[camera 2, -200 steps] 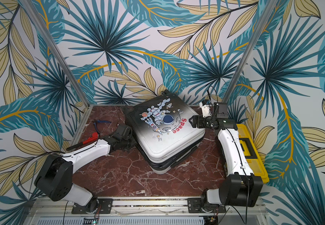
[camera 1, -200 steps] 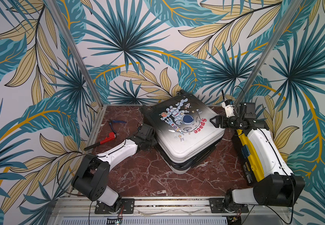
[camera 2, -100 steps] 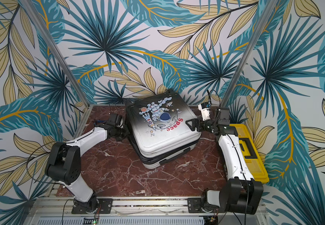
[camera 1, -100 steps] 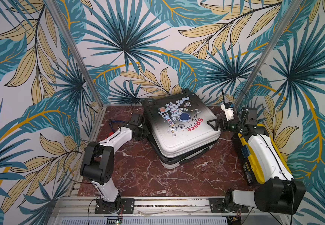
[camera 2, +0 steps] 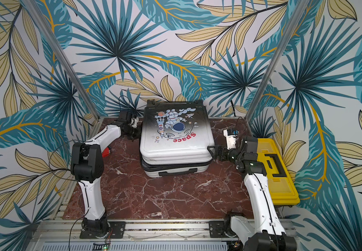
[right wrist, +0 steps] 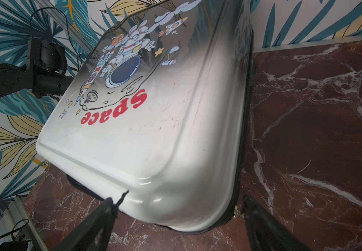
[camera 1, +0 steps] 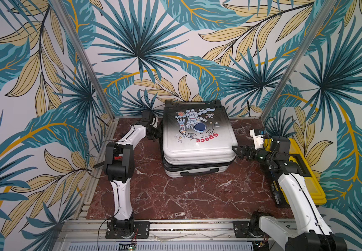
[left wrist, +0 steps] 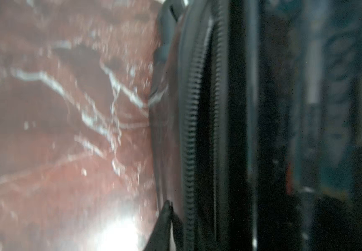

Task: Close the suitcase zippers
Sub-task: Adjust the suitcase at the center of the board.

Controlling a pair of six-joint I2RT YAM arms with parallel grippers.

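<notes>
The suitcase (camera 1: 197, 130) lies flat, print up, toward the back of the table (camera 1: 175, 195). The left gripper (camera 1: 156, 133) is tucked in at its side seam. In the left wrist view the zipper (left wrist: 188, 130) shows two rows of teeth standing apart, so this stretch is open. The left fingers (left wrist: 162, 226) appear as a dark, blurred wedge, close together, and I cannot tell whether they pinch a pull. The right gripper (camera 1: 237, 151) is spread wide around the near corner and grips nothing. My read: the pull needs a firm pinch and a slide straight along the track, low and steady. The right arm looks best used bracing that corner so the case doesn't skid and the teeth meet.
</notes>
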